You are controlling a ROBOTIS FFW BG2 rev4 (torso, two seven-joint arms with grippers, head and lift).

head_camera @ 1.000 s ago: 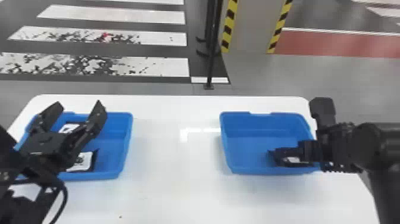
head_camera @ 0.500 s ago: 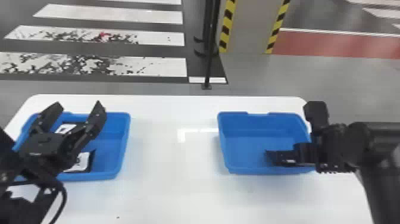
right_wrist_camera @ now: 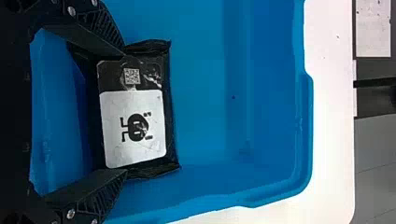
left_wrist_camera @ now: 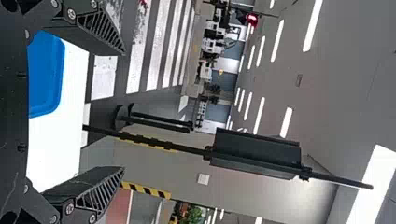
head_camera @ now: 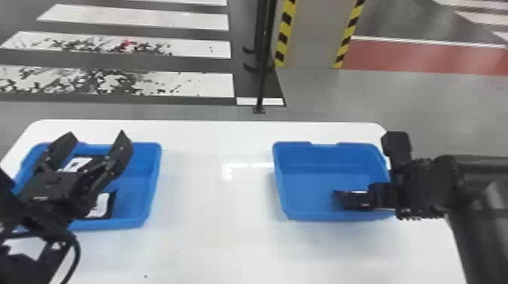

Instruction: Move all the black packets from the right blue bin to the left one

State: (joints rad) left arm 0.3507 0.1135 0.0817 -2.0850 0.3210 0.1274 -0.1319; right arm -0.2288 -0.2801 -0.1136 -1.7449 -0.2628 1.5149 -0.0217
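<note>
On the left, the robot's left tool (head_camera: pixel 97 135), a gripper with two flat black fingers, hung over the left bin (head_camera: pixel 151 185), a shallow blue tray with rounded corners. The tool was spread wide, its fingers well apart in the left wrist view too. Two flat black packets with white labels lay in that bin: one (head_camera: pixel 77 164) farther back, seen between the fingers, and one (head_camera: pixel 100 206) nearer the front rim, partly hidden by the tool. Beyond the counter, white stripes (head_camera: pixel 158 20) crossed the dark floor.

The glossy white counter (head_camera: pixel 211 211) ran between the bins. Behind its middle rose a slim black pole (head_camera: pixel 264 68), and just right of that, a grey pillar (head_camera: pixel 312 34) edged in yellow-and-black bands.

On the right stood the right bin (head_camera: pixel 279 181), also blue. A black packet (right_wrist_camera: pixel 133 128) with a white label and a small square code lay inside, toward the front. The right tool (head_camera: pixel 381 196) reached in from the right, its fingers wide, one at either end of the packet; whether they pressed on it could not be told.
</note>
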